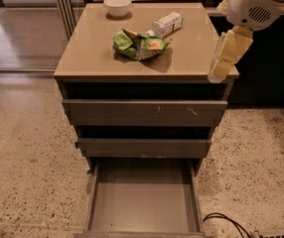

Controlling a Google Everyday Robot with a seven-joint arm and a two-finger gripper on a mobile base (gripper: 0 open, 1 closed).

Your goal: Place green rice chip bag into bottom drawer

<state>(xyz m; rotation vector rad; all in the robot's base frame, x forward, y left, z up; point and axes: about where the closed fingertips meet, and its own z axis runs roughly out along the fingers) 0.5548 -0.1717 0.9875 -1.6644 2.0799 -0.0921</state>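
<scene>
Three drawers faced the camera in the cabinet [97, 58], and only the bottom drawer [144, 202] stood pulled out, at the lower centre of the frame, its floor bare. The green bag [139, 44] lay on the cabinet top, upper centre, just beside a white bottle [168, 24] and well apart from a small bowl [117, 6] at the top left of the surface. The gripper [220, 68] hung at the upper right, by the right front corner of the top, apart from the bag; whether it was open or closed could not be told. The bag was judged light, soft and crumpled, with slick foil likely to slip under pressure. A pinch from above on a raised fold near its middle, clear of the bottle, was judged the safest hold.
</scene>
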